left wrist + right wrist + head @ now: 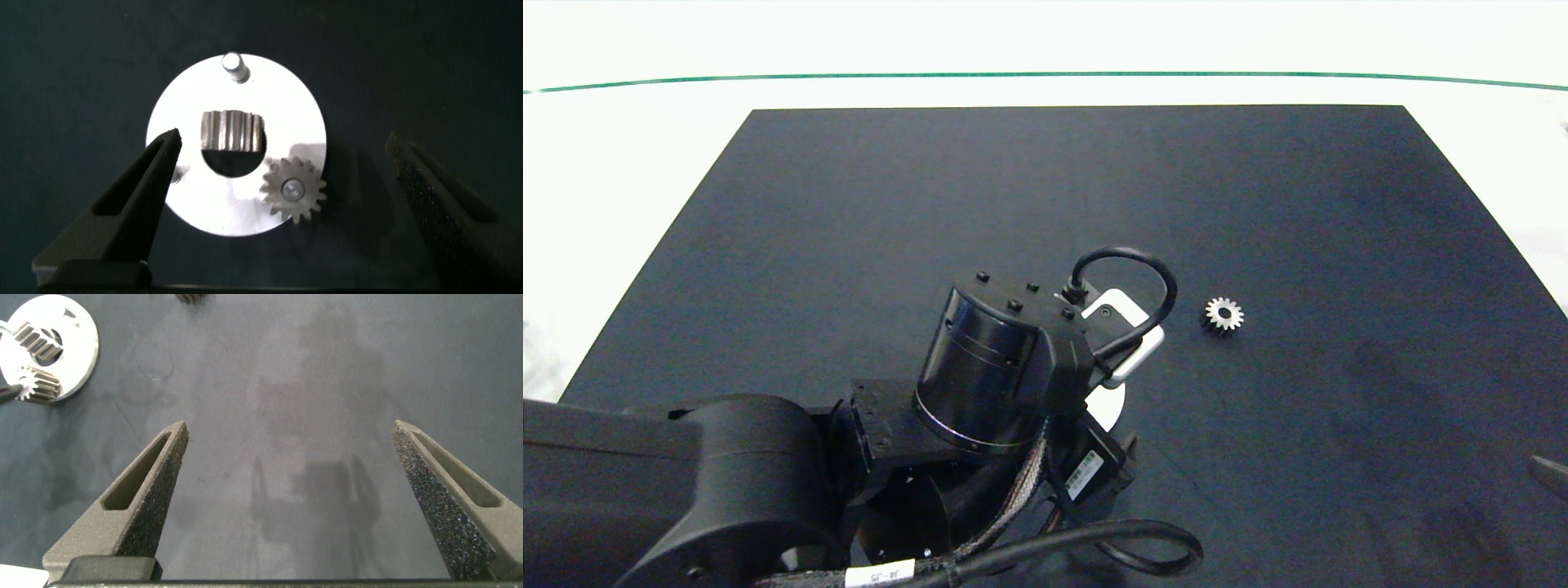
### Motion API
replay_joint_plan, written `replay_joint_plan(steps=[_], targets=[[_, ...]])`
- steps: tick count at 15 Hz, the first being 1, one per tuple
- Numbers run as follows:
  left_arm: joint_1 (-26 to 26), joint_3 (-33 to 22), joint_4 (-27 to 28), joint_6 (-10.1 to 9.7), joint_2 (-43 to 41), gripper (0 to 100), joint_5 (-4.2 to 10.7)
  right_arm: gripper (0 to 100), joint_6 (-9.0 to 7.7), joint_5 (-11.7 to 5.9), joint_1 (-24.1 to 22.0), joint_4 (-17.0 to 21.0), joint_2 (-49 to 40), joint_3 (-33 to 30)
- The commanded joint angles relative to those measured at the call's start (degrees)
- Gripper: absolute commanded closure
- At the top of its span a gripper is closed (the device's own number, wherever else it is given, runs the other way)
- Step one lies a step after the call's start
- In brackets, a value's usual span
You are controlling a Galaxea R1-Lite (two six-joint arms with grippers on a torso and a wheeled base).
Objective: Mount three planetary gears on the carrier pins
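The left gripper [282, 175] hangs over the disc [184, 106] with its jaws spread wide and empty, one finger [135, 204] overlapping the disc's edge, the other well clear of it; the left wrist view shows what the head view hides under the arm: one gear [293, 192] lies flat on a pin, bore upright; a second gear [232, 132] sits on edge in the central hole, its bore axis lying level, teeth facing the camera; one bare pin [233, 64] stands on the opposite rim; a third pin cannot be made out. In the head view only a sliver of the disc [1109, 406] shows; the third gear [1223, 314] lies flat on the mat [1339, 245] to the right, well apart. The right gripper [286, 490] hovers over bare mat at the bench's right, jaws spread, empty; its view shows the disc [82, 351] at a distance.
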Motion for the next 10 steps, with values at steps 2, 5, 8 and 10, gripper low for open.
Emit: replay_joint_plan(steps=[2,5,8,10], targets=[[0.52,-1.19,-0.57,0.92,4.12,0,0.16,0,0.07,0.32,0.04,0.03,-0.11,0.09],[1.13,-3.38,-0.66,1.53,5.88,0,0.16,0,0.16,0.41,0.04,0.03,-0.11,0.18],[2.1,-4.62,-0.31,1.53,6.49,0,0.16,0,0.86,0.41,0.04,0.03,-0.19,0.18],[2.72,-5.05,-0.31,1.62,7.28,0,0.16,0,0.86,0.41,0.04,0.03,-0.19,0.18]])
